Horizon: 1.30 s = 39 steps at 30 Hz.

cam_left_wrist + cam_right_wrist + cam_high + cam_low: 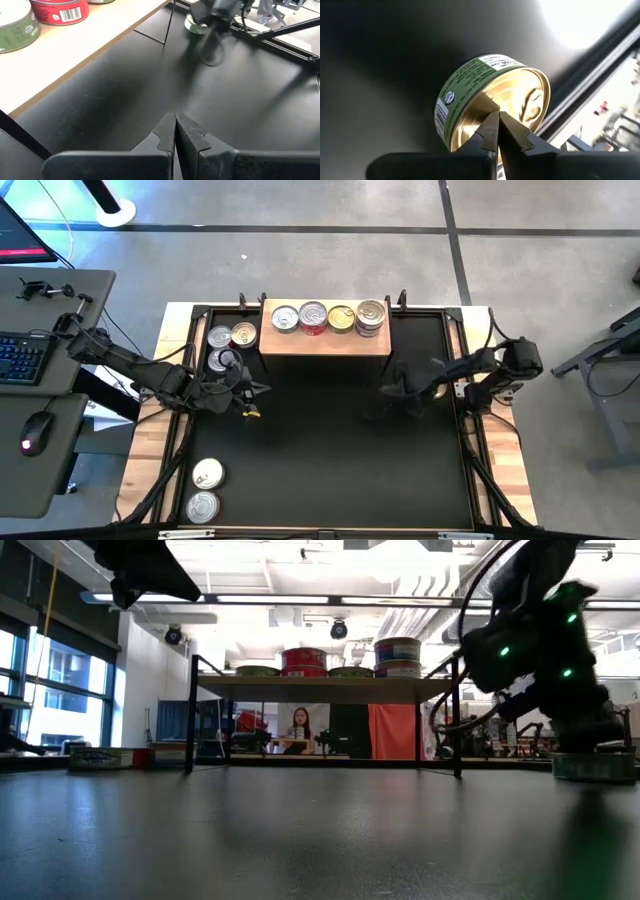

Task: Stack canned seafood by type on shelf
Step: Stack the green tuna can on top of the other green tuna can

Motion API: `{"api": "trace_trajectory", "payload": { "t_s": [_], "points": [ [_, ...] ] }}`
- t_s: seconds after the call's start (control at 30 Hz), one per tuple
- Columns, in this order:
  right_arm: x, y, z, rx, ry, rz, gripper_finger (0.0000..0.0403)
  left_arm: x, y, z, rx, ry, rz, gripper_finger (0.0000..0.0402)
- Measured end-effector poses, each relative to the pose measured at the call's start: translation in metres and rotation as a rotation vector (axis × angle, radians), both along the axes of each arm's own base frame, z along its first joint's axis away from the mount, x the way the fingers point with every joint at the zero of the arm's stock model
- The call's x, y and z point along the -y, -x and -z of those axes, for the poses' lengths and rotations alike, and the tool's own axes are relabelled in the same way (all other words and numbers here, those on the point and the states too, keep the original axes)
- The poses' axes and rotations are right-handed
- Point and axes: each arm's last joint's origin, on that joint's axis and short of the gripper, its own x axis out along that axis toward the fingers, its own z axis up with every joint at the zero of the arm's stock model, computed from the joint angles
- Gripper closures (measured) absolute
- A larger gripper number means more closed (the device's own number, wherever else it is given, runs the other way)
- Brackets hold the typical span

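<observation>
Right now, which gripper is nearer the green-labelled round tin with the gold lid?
Right. The right gripper, shut, hangs just over the green-labelled tin by the mat's right edge; the left gripper, shut, is across the mat.

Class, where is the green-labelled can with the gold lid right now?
In the right wrist view, the green-labelled can sits on the black mat at the table's right side, directly before the shut right claw, near the mat's edge.

Green-label can (492, 102): glossy gold metal lid, printed paper-like side label. Shelf (325, 341): pale natural wood, smooth matt top, thin black metal legs. Cans on shelf (327, 317): shiny silver and gold metal lids. Mat (330, 460): black, matt, faint sheen. Counter (505, 470): light wood slats. Gripper fingers (167, 131): dark matt plastic look.
</observation>
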Motion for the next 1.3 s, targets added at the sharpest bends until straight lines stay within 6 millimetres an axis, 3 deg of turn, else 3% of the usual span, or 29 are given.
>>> {"api": "trace_trajectory", "payload": {
  "t_s": [0.17, 0.33, 0.47, 0.6, 0.73, 0.87, 0.97, 1.03, 1.17, 1.3],
  "points": [
    [-0.044, -0.016, -0.013, 0.125, -0.067, -0.038, 0.0403, 0.0, 0.0, 0.0, -0.003, -0.008, 0.005, 0.0401],
    [-0.091, -0.043, -0.03, 0.404, -0.189, -0.07, 0.0403, 0.0, 0.0, 0.0, -0.016, -0.041, 0.026, 0.0401],
    [-0.118, -0.071, -0.032, 0.606, -0.29, -0.104, 0.0403, 0.0, 0.0, 0.0, -0.03, -0.077, 0.048, 0.0401],
    [-0.13, -0.108, -0.023, 0.631, -0.31, -0.165, 0.0403, 0.001, 0.0, 0.0, -0.043, -0.07, 0.087, 0.0402],
    [-0.138, -0.159, -0.018, 0.69, -0.303, -0.322, 0.0403, 0.004, 0.0, 0.001, -0.053, 0.0, 0.154, 0.0401],
    [-0.139, -0.214, -0.023, 0.849, -0.296, -0.499, 0.0403, 0.013, 0.002, 0.001, -0.037, 0.096, 0.185, 0.0401],
    [-0.138, -0.239, -0.035, 0.906, -0.282, -0.612, 0.0403, 0.026, 0.003, -0.001, 0.011, 0.167, 0.205, 0.0401],
    [-0.138, -0.245, -0.05, 0.925, -0.265, -0.672, 0.0403, 0.038, 0.004, -0.001, 0.049, 0.192, 0.21, 0.0402],
    [-0.14, -0.238, -0.065, 0.882, -0.243, -0.753, 0.0403, 0.069, 0.0, 0.006, 0.126, 0.226, 0.168, 0.0402],
    [-0.147, -0.223, -0.077, 0.912, -0.271, -0.749, 0.0403, 0.108, -0.011, 0.032, 0.128, 0.277, 0.183, 0.0401]
  ]
}}
